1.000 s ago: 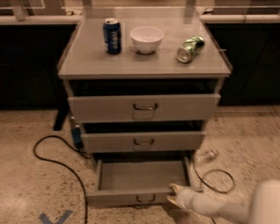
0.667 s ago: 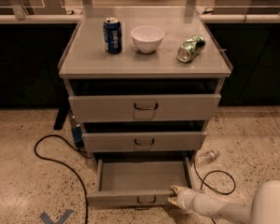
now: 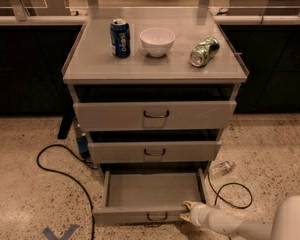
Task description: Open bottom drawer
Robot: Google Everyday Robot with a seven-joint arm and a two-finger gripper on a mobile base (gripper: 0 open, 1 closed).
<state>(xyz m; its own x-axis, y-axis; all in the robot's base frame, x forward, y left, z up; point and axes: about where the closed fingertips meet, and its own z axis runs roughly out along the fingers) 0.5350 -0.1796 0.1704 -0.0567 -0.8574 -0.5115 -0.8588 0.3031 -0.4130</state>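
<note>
The bottom drawer (image 3: pixel 140 215) of the grey cabinet is pulled out, showing its plain grey inside and a small dark bar handle (image 3: pixel 157 217) on its front. My gripper (image 3: pixel 188 211) is at the drawer front's right end, right of the handle, on a white arm coming from the lower right. The middle drawer (image 3: pixel 154 152) and the top drawer (image 3: pixel 155 115) stand slightly out above it.
On the cabinet top stand a blue can (image 3: pixel 120 38), a white bowl (image 3: pixel 157 41) and a green can (image 3: pixel 204 51) on its side. A black cable (image 3: pixel 65 176) loops on the floor at left. A plastic bottle (image 3: pixel 222 167) and another cable (image 3: pixel 232 196) lie at right.
The view is the same. The gripper stays at the right end of the drawer front and the drawer stays pulled out.
</note>
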